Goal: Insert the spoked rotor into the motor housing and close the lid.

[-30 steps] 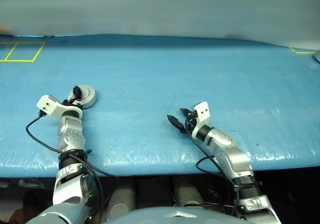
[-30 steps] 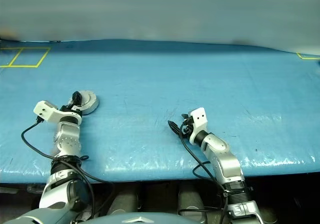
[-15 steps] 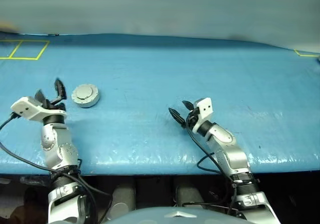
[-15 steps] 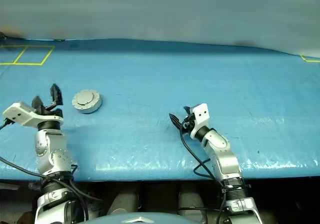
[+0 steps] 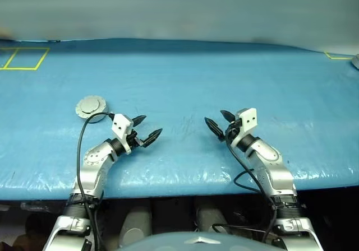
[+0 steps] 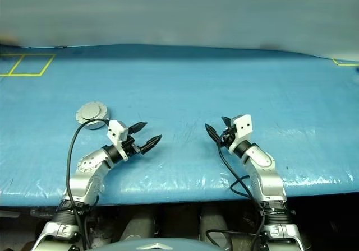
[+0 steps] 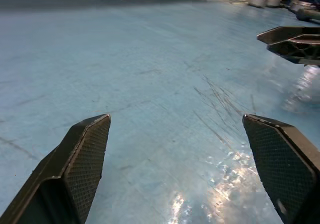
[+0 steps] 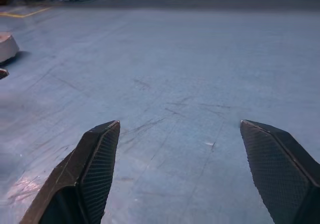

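Housing and lid are seen as 1 closed unit in the left eye view: the motor housing (image 5: 92, 107) sits on the blue table (image 5: 185, 77) with the lid (image 5: 90, 103) shut flat on top, its plain outer face with a raised circle turned up. The left gripper (image 5: 147, 129) is held out over the table with its 2 black fingers spread apart and nothing between them; the housing lies behind and to the left of it, near the arm's cable but clear of the fingers. The right gripper (image 5: 220, 122) is likewise spread wide and empty, pointed toward the left gripper, and the housing lies well apart from it, across the table on the far left side. Yellow tape squares (image 5: 22, 58) are marked at the far left corner. In the left wrist view, the 2 textured fingers (image 7: 82, 159) are shown wide apart over scratched blue surface, with the tips of the right gripper (image 7: 290, 41) seen ahead of them. In the right wrist view, the fingers (image 8: 95, 164) are again parted over bare surface, and the side wall of the housing (image 8: 7, 46) is glimpsed at the picture's edge, far from the fingertips.
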Tool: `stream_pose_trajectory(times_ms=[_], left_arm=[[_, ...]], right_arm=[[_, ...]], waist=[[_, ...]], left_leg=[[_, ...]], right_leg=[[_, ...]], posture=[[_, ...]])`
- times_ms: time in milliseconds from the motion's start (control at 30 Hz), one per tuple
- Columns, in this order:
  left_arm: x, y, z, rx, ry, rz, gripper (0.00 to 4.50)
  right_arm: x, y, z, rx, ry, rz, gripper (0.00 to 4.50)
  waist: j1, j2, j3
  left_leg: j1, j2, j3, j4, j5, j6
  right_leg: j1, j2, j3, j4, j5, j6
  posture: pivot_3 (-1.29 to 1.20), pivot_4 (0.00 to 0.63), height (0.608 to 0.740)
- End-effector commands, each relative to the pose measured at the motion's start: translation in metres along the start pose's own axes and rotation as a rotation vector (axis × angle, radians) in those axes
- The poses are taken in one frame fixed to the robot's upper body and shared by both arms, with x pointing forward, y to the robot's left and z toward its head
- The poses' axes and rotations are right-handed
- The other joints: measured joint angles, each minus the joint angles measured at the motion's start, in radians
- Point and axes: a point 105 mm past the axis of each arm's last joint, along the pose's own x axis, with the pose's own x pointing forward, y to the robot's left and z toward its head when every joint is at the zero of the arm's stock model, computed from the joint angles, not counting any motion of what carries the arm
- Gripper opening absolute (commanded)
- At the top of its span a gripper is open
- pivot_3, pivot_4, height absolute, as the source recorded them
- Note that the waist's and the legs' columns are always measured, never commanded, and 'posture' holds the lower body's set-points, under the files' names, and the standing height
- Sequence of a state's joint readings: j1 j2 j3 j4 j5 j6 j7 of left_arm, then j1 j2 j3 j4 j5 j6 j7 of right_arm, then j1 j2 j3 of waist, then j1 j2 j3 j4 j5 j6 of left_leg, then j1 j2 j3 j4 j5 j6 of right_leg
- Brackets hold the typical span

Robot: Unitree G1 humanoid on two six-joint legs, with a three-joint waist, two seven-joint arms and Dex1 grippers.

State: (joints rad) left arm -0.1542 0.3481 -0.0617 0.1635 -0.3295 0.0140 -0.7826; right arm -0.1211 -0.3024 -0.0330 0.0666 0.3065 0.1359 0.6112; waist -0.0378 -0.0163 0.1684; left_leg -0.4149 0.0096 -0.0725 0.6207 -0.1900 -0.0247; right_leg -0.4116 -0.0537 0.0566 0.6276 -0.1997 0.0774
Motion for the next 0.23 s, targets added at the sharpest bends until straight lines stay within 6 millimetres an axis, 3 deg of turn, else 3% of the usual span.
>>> stream_pose_trajectory(times_ms=[33,233], left_arm=[[0.0024,-0.0015,0.0076,0.069,0.013,-0.053,4.5],[0.0047,-0.0102,0.0031,0.114,0.068,-0.109,4.5]], right_arm=[[-0.002,0.0062,0.0166,-0.067,-0.044,0.04,4.46],[-0.001,-0.0002,0.0202,-0.131,-0.052,-0.013,4.46]], waist=[[0.001,0.0,0.0],[0.0,0.0,0.0]], left_leg=[[0.0,0.0,0.0,0.0,0.0,0.0],[0.001,0.0,0.001,0.001,0.0,0.0]], right_leg=[[0.0,0.0,0.0,0.0,0.0,0.0],[0.0,0.0,0.001,0.0,0.0,0.0]], posture=[[0.0,0.15,0.74],[0.0,0.15,0.74]])
